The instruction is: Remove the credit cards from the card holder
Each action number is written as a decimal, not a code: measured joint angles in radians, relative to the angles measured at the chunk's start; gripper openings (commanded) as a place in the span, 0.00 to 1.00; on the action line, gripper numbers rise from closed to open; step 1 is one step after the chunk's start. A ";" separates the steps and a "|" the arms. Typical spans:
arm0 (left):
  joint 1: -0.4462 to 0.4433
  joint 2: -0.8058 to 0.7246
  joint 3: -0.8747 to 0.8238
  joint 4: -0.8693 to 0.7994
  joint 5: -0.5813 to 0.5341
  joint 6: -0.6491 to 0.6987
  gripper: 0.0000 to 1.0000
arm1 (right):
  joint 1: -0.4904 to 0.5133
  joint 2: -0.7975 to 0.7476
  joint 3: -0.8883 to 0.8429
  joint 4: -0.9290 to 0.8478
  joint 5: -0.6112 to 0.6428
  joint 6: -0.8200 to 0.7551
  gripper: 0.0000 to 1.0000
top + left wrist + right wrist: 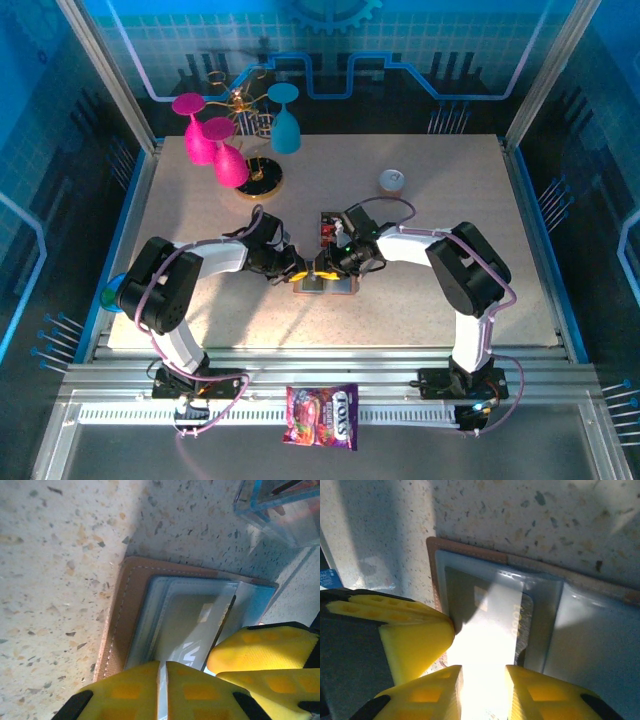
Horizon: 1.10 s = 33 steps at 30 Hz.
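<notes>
The tan-brown card holder (326, 288) lies open on the speckled table, grey-blue pockets up. In the left wrist view its stitched brown edge (124, 611) frames a pocket holding a credit card (192, 625) with a white mark. My left gripper (162, 666) is shut on a thin edge of the holder's pocket; it sits at the holder's left side (297, 272). My right gripper (484, 674) is open, its fingers straddling a dark numbered card (522, 622) under glare; it meets the holder from the far side (329, 267). A clear plastic box with red and dark things in it stands just beyond the holder.
The clear blue-edged plastic box (280, 510) with red in it stands near the holder. At the back left, pink glasses (228, 165) and a blue glass (286, 125) hang on a gold stand (258, 182). A small round grey object (391, 180) and candy packet (322, 415).
</notes>
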 measured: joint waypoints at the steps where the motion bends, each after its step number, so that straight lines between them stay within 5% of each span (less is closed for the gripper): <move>1: 0.000 0.000 0.000 0.000 0.000 0.000 0.13 | 0.000 0.000 0.001 -0.004 0.002 -0.002 0.31; 33: 0.000 0.001 0.000 0.000 0.000 0.004 0.14 | 0.006 -0.002 0.034 -0.060 0.026 -0.040 0.27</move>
